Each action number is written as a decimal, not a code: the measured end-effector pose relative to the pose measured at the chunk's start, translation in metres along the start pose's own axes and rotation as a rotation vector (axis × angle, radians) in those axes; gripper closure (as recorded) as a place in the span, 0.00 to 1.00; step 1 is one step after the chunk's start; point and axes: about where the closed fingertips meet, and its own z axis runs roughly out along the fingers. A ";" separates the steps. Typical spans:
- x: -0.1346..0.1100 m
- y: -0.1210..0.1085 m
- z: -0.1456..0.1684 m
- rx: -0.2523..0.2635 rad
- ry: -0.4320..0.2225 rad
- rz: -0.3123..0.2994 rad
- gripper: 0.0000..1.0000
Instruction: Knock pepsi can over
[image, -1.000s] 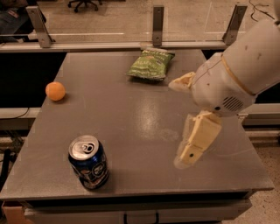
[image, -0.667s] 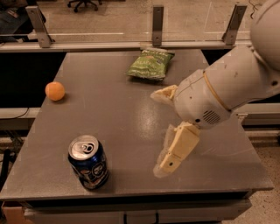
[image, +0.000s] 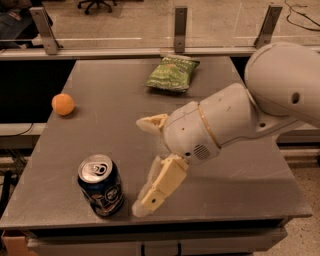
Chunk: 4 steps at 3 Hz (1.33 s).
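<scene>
Pepsi can (image: 101, 186) is standing upright near the front-left corner of the tabletop (image: 240, 200). Pincer (image: 140, 166) is hovering just right of it, fingers spread wide, near the front edge.

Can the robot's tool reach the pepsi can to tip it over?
Probably yes. The tool hangs open right beside the upright pepsi can, and only a thin strip of bare table lies between them. The orange ball and green chip bag sit far off.
</scene>
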 end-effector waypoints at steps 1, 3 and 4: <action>-0.015 0.014 0.027 -0.020 -0.085 -0.024 0.00; -0.023 0.031 0.071 -0.018 -0.167 -0.030 0.18; -0.027 0.029 0.079 -0.006 -0.189 -0.017 0.41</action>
